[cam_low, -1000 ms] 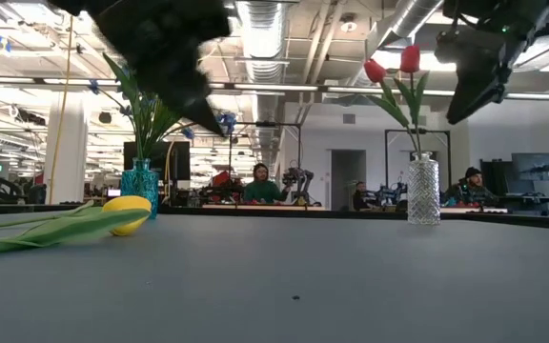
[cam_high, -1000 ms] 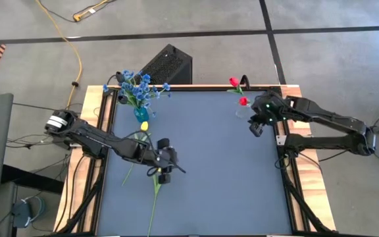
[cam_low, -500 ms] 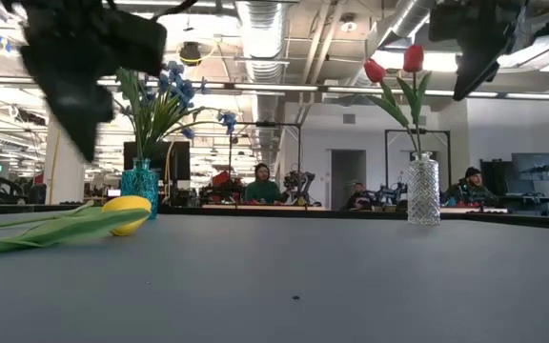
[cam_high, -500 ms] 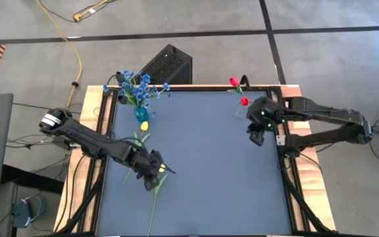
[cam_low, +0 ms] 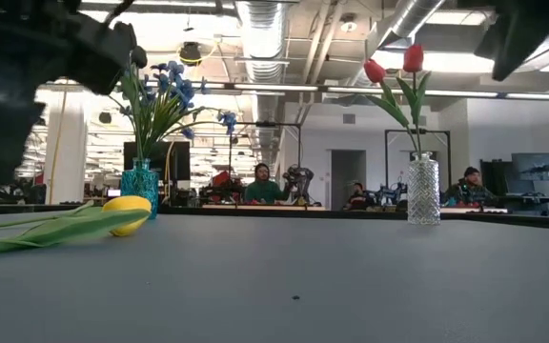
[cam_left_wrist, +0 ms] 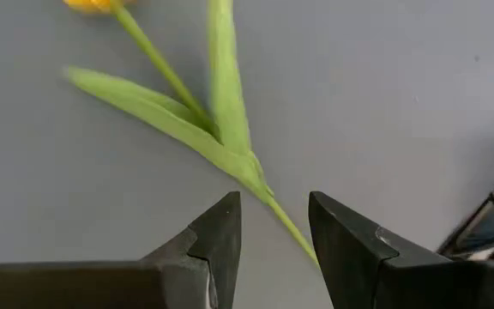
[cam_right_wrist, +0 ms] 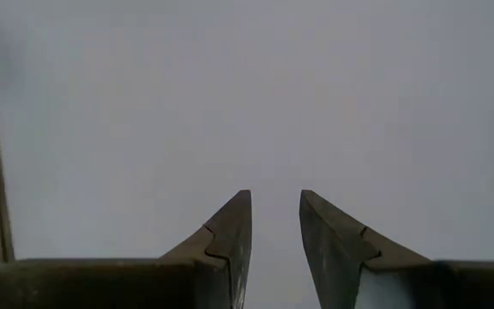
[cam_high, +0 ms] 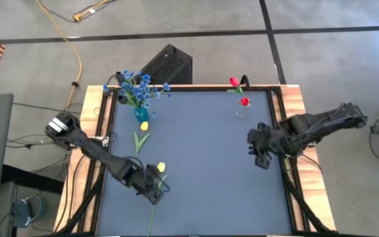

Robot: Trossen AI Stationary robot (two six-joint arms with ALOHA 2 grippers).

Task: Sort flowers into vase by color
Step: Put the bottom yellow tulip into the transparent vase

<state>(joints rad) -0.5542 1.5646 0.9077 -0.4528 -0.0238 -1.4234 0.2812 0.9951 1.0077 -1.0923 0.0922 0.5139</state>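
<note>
Two yellow tulips lie flat on the grey table. One (cam_high: 141, 135) is near the teal vase (cam_high: 140, 113) that holds the blue flowers (cam_high: 137, 85). The other (cam_high: 158, 181) lies farther toward the near edge, blossom (cam_high: 161, 167) toward the far side. My left gripper (cam_high: 152, 189) hovers open over this tulip's stem (cam_left_wrist: 165, 73), and in the left wrist view its fingers stand on either side of the stem. Two red tulips (cam_high: 238, 91) stand in a clear vase (cam_low: 423, 191). My right gripper (cam_high: 260, 157) hangs open and empty above the table's right side.
A black box (cam_high: 166, 66) stands beyond the table's far edge. In the low view a yellow tulip (cam_low: 127, 211) lies at the left, in front of the teal vase (cam_low: 141, 186). Bare grey table (cam_high: 209, 178) lies between the two arms.
My left gripper has gone toward the table's near left, down along the lying tulip's stem, and has rolled about its own axis. The tulip's blossom now shows beside it. My right gripper has swung away from the red tulips' vase toward the near edge along the table's right side.
</note>
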